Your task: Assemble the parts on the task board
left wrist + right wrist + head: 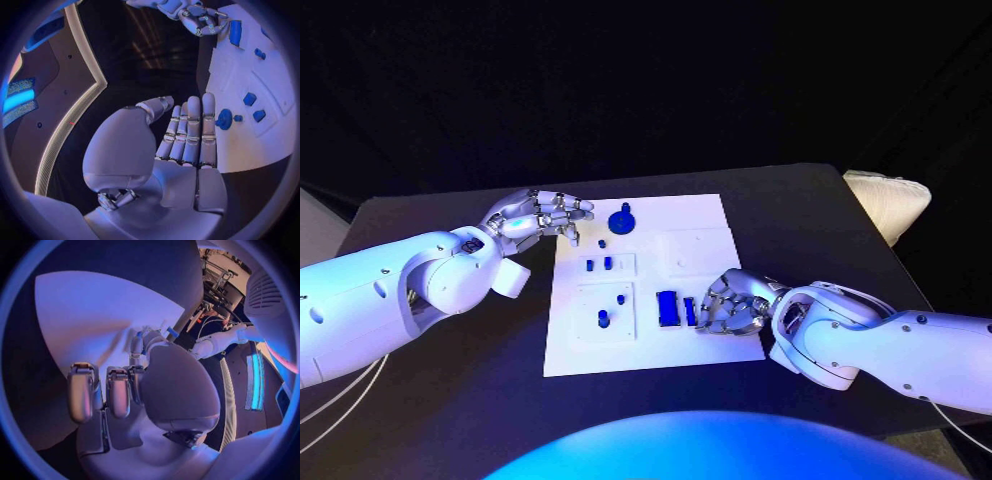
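Right hand curls at the board's four o'clock beside blue parts, grip unclear; left hand spread at ten o'clock; black table.

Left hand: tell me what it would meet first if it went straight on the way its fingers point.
Probably the round blue part on the task board, just beyond the left hand fingertips; depth is unclear.

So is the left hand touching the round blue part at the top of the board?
Apart. In the left wrist view the left hand is flat and holds nothing; bare white board shows between its fingertips and the round blue part.
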